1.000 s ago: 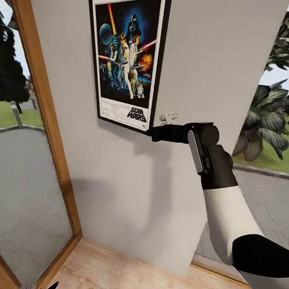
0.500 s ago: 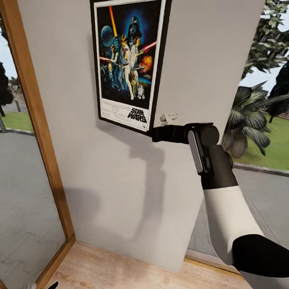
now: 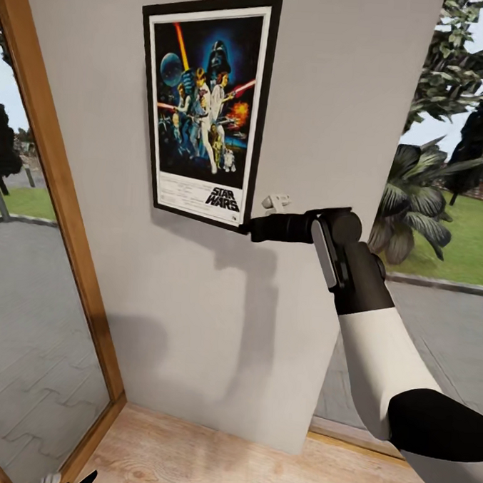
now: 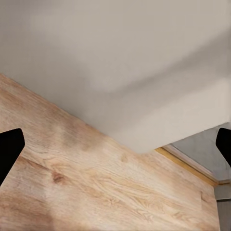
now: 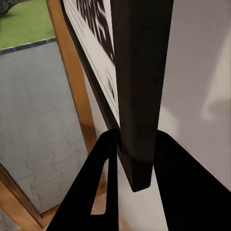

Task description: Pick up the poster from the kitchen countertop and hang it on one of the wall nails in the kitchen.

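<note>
The poster (image 3: 203, 110) stands upright against the pale grey wall panel (image 3: 336, 97), slightly tilted, with its "STAR WARS" logo at the bottom. My right gripper (image 3: 250, 228) is shut on the black frame at the poster's lower right corner. In the right wrist view the frame's corner (image 5: 139, 96) sits clamped in the right gripper (image 5: 136, 139) between both dark fingers. The left gripper (image 4: 115, 144) hangs low over the wood floor, open and holding nothing. The wall nails are hidden and the kitchen countertop is out of view.
A wood-framed glass wall (image 3: 57, 209) stands to the left of the panel, with paving outside. More glass and garden plants (image 3: 422, 202) lie to the right. Light wood plank floor (image 3: 207, 454) runs along the panel's foot.
The view swung at first, shifting the scenery outside. Since then the right gripper has carried the poster slightly left and down along the wall, so its whole top edge now shows.
</note>
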Tool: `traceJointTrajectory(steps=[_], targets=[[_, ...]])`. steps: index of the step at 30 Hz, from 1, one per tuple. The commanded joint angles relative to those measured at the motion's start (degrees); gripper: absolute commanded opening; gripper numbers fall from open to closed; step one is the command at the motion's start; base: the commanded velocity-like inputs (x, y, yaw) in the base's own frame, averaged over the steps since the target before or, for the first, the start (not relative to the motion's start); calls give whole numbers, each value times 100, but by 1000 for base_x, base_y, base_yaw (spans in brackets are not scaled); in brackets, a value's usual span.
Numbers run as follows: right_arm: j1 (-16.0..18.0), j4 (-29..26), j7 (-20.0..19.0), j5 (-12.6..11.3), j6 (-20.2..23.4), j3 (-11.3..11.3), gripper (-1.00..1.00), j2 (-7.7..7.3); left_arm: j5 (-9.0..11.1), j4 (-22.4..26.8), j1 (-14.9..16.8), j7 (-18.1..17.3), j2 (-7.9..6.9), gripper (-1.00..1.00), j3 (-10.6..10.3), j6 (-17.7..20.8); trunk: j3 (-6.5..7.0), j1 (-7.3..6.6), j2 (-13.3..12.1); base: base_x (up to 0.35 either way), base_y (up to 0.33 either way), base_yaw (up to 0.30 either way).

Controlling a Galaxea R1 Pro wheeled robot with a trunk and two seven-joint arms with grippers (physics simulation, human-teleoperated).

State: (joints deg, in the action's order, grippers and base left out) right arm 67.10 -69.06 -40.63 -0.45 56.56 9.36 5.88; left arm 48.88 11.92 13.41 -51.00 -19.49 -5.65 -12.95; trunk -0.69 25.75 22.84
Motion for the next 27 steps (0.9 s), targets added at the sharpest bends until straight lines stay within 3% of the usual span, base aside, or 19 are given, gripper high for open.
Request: traceJointTrajectory(steps=[1,8,27], targets=[[8,2,-43,-17,39,-5,-100,5,42,-5,4,-7,-3,100,-47,-35,-7,3,8,0,0,0],[18,13,-399,-17,39,-4,-100,8,42,-5,4,-7,-2,100,-47,-41,-7,3,8,0,0,0],[17,156,-464,-9,33,4,-100,10,42,-5,4,-7,-4,100,-48,-41,-7,3,8,13,0,0]])
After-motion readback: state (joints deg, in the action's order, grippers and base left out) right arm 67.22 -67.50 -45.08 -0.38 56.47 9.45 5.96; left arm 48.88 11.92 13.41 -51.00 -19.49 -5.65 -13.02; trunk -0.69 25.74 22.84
